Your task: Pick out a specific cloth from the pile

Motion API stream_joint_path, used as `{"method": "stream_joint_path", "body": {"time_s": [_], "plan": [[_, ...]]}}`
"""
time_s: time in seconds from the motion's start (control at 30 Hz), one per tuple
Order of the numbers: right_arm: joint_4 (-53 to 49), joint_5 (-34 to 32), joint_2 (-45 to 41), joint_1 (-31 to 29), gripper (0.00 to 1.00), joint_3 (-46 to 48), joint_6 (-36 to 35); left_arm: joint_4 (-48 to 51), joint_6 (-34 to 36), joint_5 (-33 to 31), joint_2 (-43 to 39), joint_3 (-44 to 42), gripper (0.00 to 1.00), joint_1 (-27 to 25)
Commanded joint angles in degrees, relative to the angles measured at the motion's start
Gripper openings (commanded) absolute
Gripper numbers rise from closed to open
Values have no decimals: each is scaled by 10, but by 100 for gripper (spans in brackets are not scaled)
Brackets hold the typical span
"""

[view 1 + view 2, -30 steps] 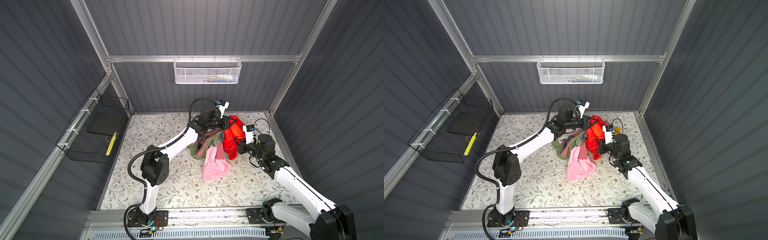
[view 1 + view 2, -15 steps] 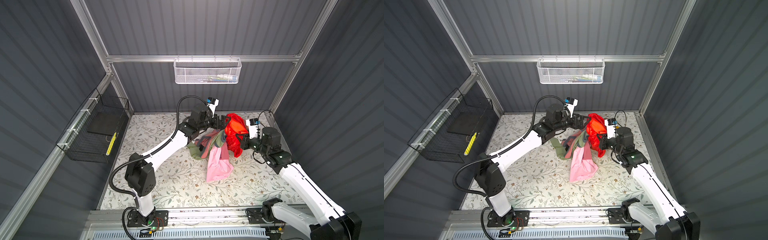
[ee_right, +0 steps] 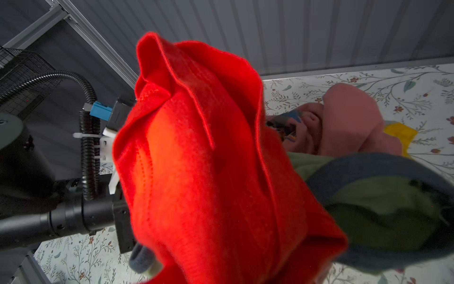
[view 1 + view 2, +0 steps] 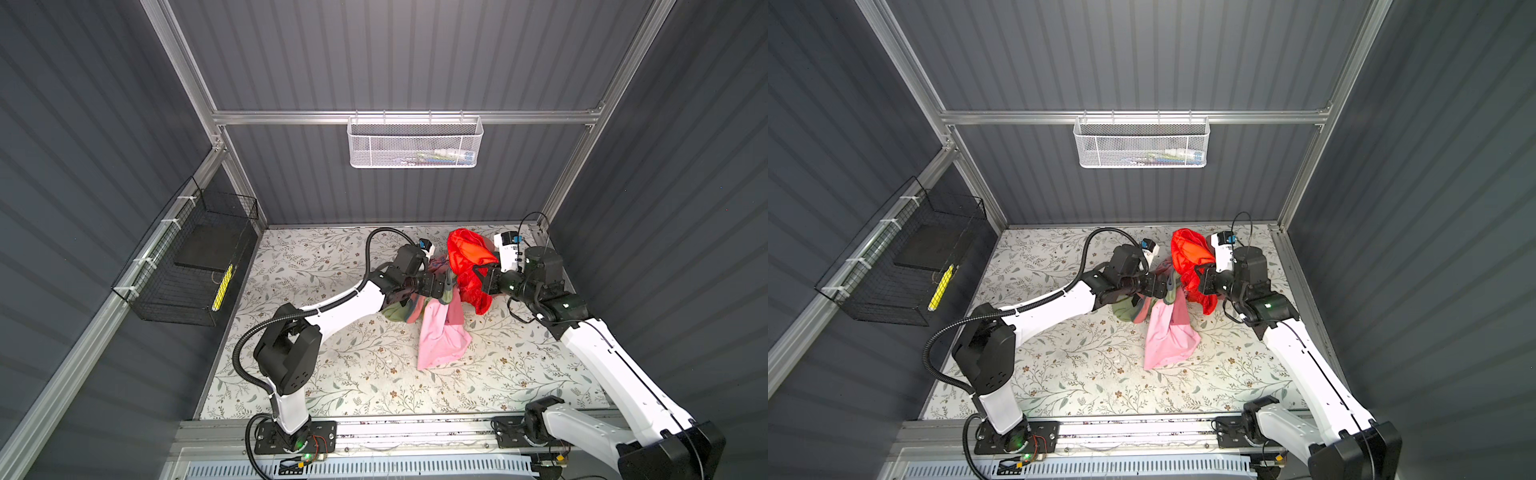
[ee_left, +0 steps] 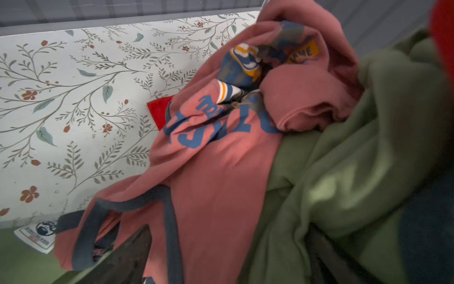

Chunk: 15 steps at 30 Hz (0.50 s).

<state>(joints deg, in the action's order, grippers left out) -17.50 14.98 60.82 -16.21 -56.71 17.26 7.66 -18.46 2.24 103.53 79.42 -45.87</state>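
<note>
Flowery desk holds the pile; right fingers clench the red cloth just upper-right of it, left fingers spread open.

Tips of the right pincer show dark against the cloth in both top views. The right wrist view's edge cuts off the cloth. Basket contents: too small to identify.

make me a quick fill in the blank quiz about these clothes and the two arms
1. The cloth held up by the shut right gripper is ___ in colour.
2. The left gripper is at the pile with its jaws ___.
3. The wire basket on the side wall is ___ in colour.
Missing words: red; open; black
</note>
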Motion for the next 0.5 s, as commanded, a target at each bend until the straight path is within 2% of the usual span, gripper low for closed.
{"method": "stream_joint_path", "body": {"time_s": [0.0,0.1,0.43,0.47], "plan": [[56,4,-14,1,0,-45,15,22,18,-16,23,8,96,-3],[50,11,-11,1,0,-54,17,22,19,-22,39,9,95,-9],[15,36,-18,1,0,-104,20,68,29,-63,156,97,94,-10],[14,57,-21,1,0,-106,23,68,29,-65,165,103,94,-10]]}}
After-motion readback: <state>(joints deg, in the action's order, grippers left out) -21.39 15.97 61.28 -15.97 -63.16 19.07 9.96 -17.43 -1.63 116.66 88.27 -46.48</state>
